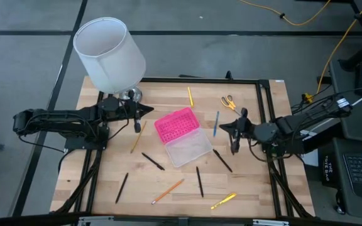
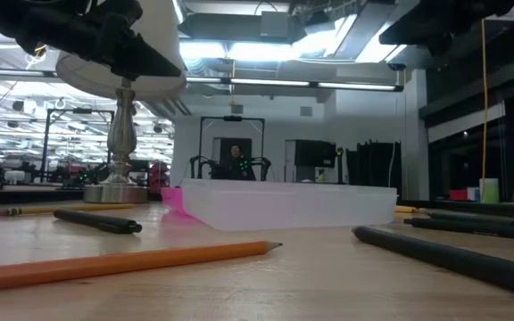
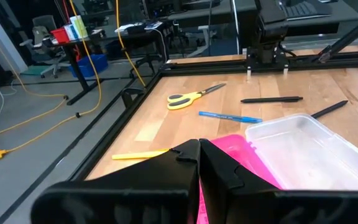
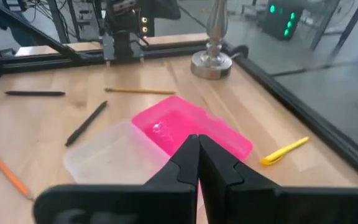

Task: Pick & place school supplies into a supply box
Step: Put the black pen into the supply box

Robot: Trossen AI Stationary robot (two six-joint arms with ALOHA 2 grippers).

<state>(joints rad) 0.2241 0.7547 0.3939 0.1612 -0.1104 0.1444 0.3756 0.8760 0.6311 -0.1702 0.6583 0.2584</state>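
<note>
The supply box lies open mid-table, its pink lid flat beside the clear base, which looks empty. School supplies lie loose around it: scissors, a yellow pen, a blue pen, a wooden pencil, black pens, an orange pencil and a yellow marker. My left gripper hangs shut above the table left of the lid, holding nothing. My right gripper hangs shut right of the box near the blue pen, with nothing between its fingers.
A lamp with a white shade stands on a metal foot at the far left corner. A black frame runs along the table's edges. Another black pen lies near the front left. Bare wood shows along the near edge.
</note>
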